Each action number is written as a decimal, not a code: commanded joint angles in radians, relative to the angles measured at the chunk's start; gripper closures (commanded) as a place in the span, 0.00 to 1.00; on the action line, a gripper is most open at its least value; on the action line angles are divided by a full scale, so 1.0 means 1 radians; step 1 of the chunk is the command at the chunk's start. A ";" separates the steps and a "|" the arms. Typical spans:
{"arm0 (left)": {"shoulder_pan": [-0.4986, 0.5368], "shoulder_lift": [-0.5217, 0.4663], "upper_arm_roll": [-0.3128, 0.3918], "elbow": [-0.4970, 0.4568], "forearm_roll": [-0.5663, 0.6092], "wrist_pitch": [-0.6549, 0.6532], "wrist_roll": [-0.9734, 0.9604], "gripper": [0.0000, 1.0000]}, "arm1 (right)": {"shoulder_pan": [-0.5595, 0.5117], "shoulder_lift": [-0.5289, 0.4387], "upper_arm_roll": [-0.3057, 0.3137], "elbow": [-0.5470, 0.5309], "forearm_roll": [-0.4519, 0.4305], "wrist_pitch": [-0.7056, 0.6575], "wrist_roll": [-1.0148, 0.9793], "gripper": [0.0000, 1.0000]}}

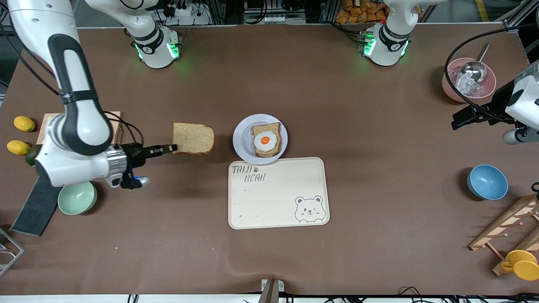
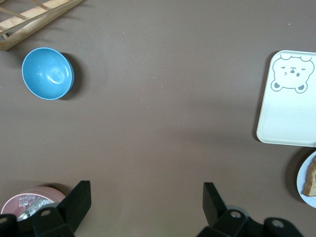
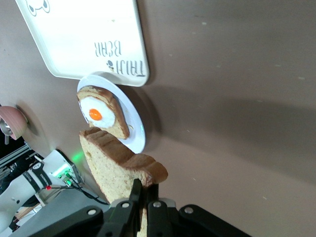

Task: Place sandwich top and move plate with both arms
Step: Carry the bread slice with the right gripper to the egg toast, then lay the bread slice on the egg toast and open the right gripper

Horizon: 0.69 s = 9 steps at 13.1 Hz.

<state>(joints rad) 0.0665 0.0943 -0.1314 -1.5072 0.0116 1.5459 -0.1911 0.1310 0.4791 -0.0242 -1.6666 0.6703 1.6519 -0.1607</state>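
Over the bare brown table (image 1: 379, 126), toward the right arm's end, the right gripper (image 1: 172, 148) hangs with its fingers pressed tight on one edge of the sandwich top (image 1: 193, 138), holding the slice flat and clear of the surface. In the right wrist view the same slice (image 3: 118, 170) sticks out from between the black fingertips (image 3: 132, 197), its darker crust turned toward the plate.

The plate (image 1: 242, 145) sits near the middle of the table, beside the held slice on the side toward the left arm's end and well apart from it. On it lies a second slice of bread topped with a fried egg (image 1: 266, 141). The cream tray (image 1: 278, 192) with a bear drawing lies nearer the front camera than the plate, its edge just touching or slightly under the plate's rim.

The left gripper (image 1: 465, 115) waits over the left arm's end of the table, just beside the pink bowl (image 1: 452, 90) of ice and a metal scoop. Its fingers (image 2: 79, 200) stand spread wide with nothing between them. A blue bowl (image 1: 487, 182) rests nearer the front camera than that gripper's spot. A pale green bowl (image 1: 77, 198) sits at the right arm's end, partly under that arm.
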 commanded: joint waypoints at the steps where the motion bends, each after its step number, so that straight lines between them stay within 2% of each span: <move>1: 0.006 -0.007 0.001 -0.018 -0.002 0.010 0.005 0.00 | 0.106 0.001 -0.014 -0.041 0.086 0.101 0.044 1.00; 4: 0.009 -0.008 0.001 -0.015 -0.002 0.010 0.005 0.00 | 0.249 0.015 -0.014 -0.067 0.175 0.258 0.099 1.00; 9: 0.009 -0.008 0.003 -0.013 -0.004 0.010 0.007 0.00 | 0.363 0.081 -0.014 -0.074 0.206 0.429 0.125 1.00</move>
<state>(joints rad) 0.0716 0.0957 -0.1304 -1.5120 0.0116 1.5459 -0.1911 0.4691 0.5396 -0.0248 -1.7343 0.8465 2.0474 -0.0389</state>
